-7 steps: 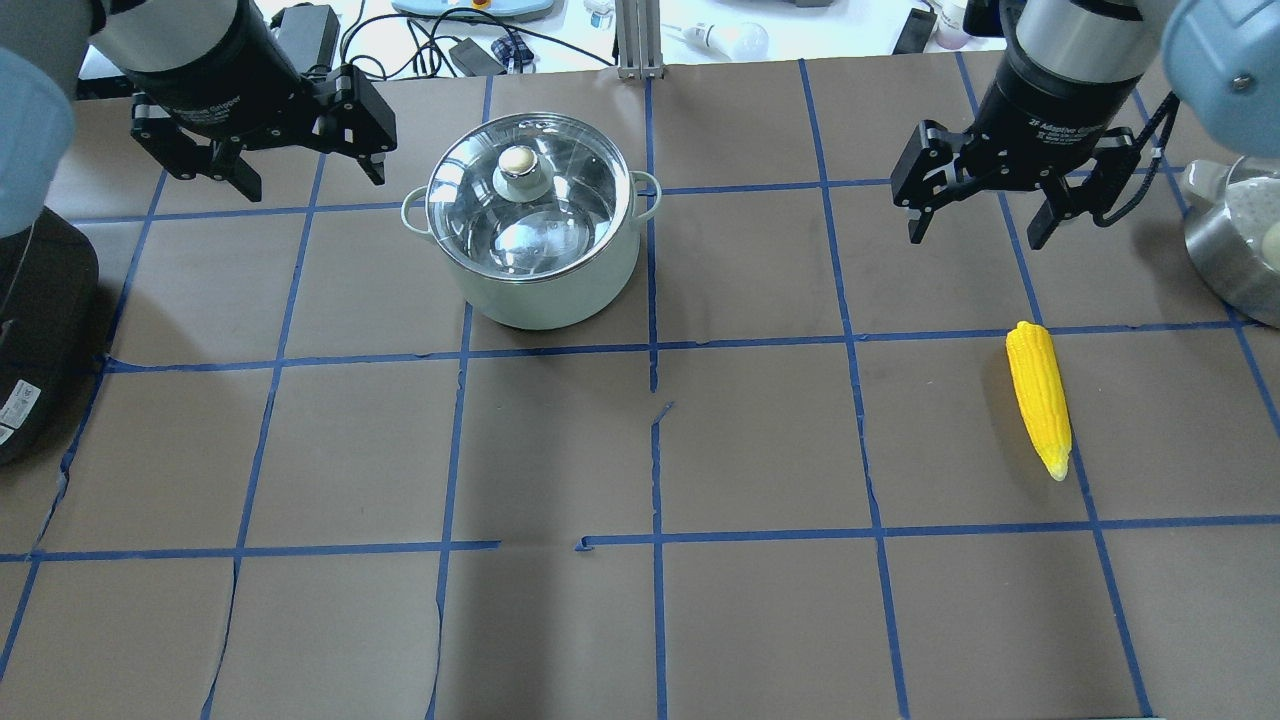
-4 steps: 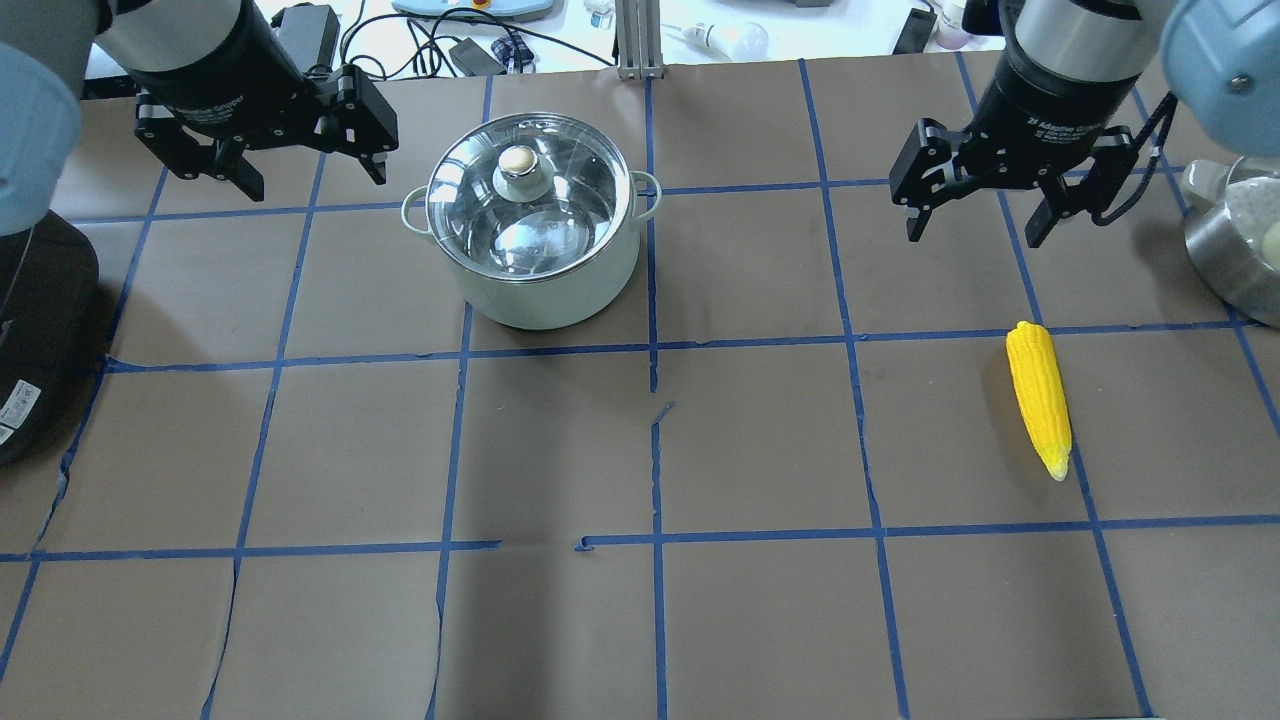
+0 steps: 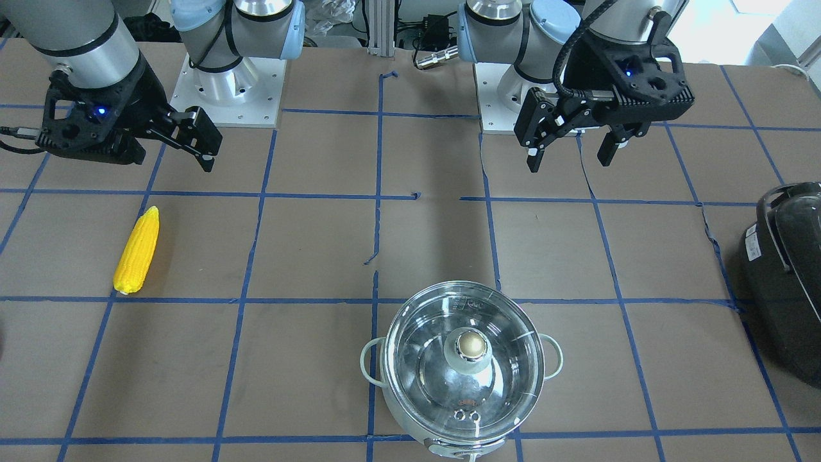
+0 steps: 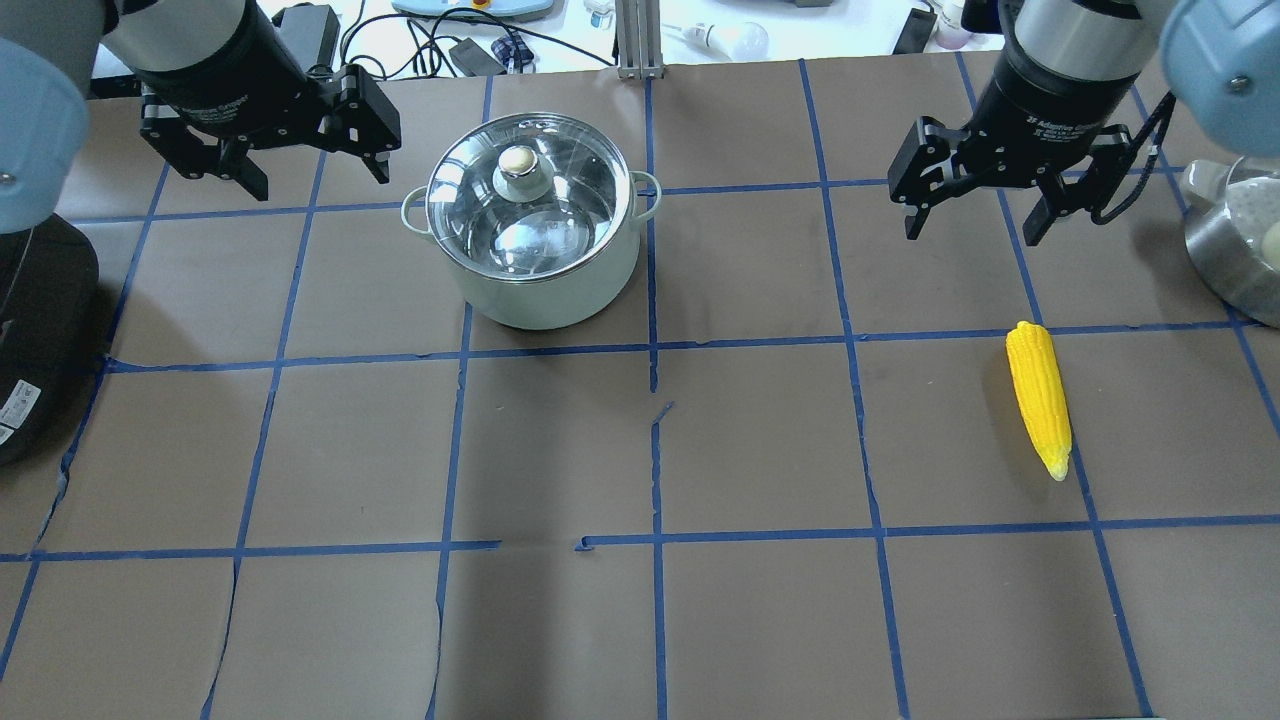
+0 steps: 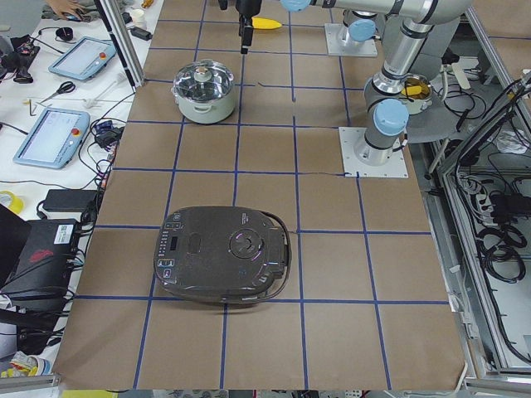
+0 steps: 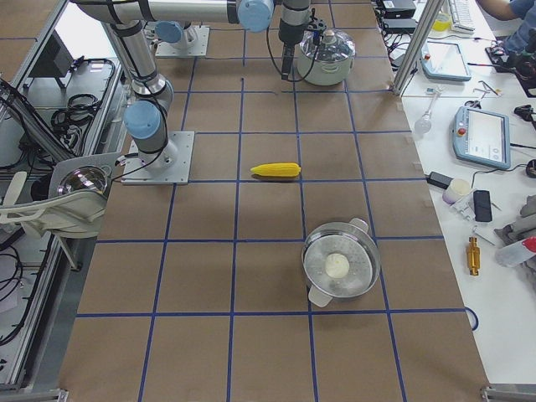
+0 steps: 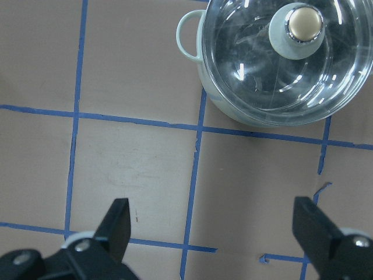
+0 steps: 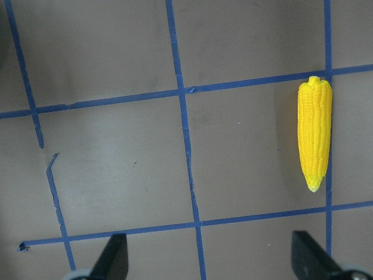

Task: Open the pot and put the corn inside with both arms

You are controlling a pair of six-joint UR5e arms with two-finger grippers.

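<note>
The steel pot (image 4: 540,270) stands at the far left of centre with its glass lid (image 4: 570,190) and knob on; it also shows in the front view (image 3: 462,385) and the left wrist view (image 7: 280,76). My left gripper (image 4: 315,180) hangs open and empty just left of the pot, above table height. The yellow corn (image 4: 1038,398) lies flat on the right, tapered end toward me, also in the right wrist view (image 8: 315,134) and the front view (image 3: 136,250). My right gripper (image 4: 972,233) is open and empty, beyond the corn and a little left of it.
A black rounded appliance (image 4: 40,320) sits at the table's left edge. A second steel pot (image 4: 1215,255) with a white item inside stands at the right edge. Blue tape lines grid the brown table cover. Cables and devices lie beyond the far edge.
Both grippers have stayed practically still. The pot, the lid and the corn have not moved.
</note>
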